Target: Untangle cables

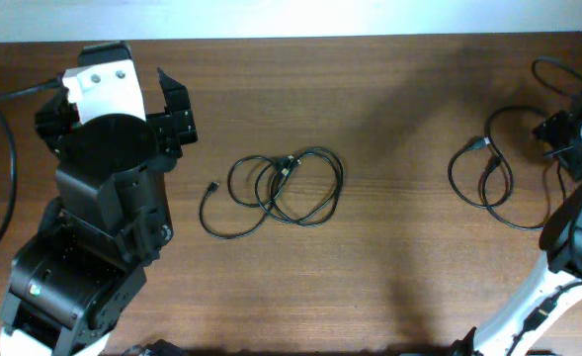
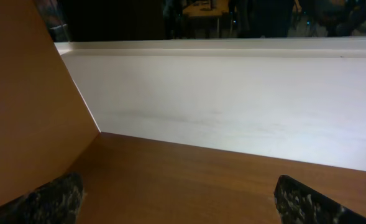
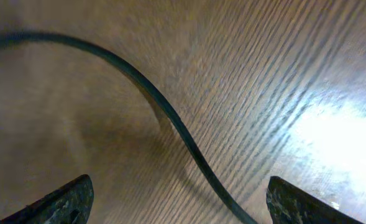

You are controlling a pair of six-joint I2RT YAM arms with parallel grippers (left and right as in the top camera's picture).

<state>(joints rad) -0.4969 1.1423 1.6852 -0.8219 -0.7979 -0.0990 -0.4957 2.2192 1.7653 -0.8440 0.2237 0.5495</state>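
The overhead view shows the cables (image 1: 281, 188): a knot of black loops mid-surface, long axis left to right, one plug end trailing left. A separate cable (image 1: 483, 178) loops far right. The right end effector (image 3: 179, 199) is spread, a black cord (image 3: 170, 118) crossing diagonally between its fingers, ungripped. The left end effector (image 2: 183, 200), released, faces a white wall (image 2: 232, 106) across the brown wood surface (image 1: 399, 277).

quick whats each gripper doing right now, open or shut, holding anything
left gripper: open, holding nothing
right gripper: open, a cable passes between its fingers, not gripped
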